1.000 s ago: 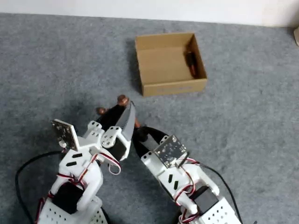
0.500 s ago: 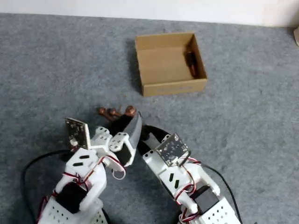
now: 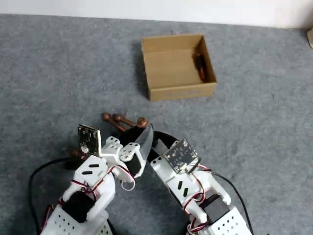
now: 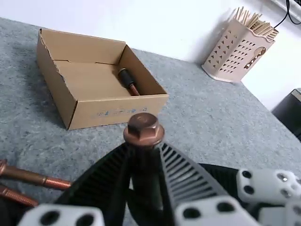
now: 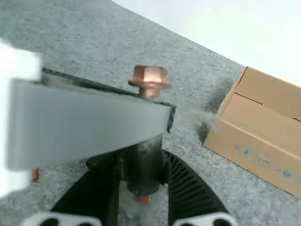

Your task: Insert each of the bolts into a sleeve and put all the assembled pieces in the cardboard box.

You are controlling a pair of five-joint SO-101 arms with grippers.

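left arm: over the last second it's backed away from the cardboard box (image 4: 108, 110) and tucked in right next to the right arm, carrying its bolt (image 4: 143, 129) along. In the high view the hex head is now closer to both arms than it was.
left fingers (image 4: 183, 165): clamped on the bolt just under the head.
right fingers (image 5: 186, 188): closed around the dark sleeve (image 5: 141, 165). This arm has barely moved.
bolt + sleeve: in the right wrist view the head sits above the sleeve and a copper tip pokes out the far end, so I'd say the bolt is through, or nearly seated.
loose bolts (image 3: 117, 118): two lie on the bench (image 3: 254, 122) just past the fingers, uncovered now that the left arm has pulled back.
box: one assembled piece (image 4: 128, 81) is already inside, against a side wall.
what it means: this pair looks basically mated, and dropping it in the box should come next. The bolts on the bench haven't been started, so the job's nowhere near finished.
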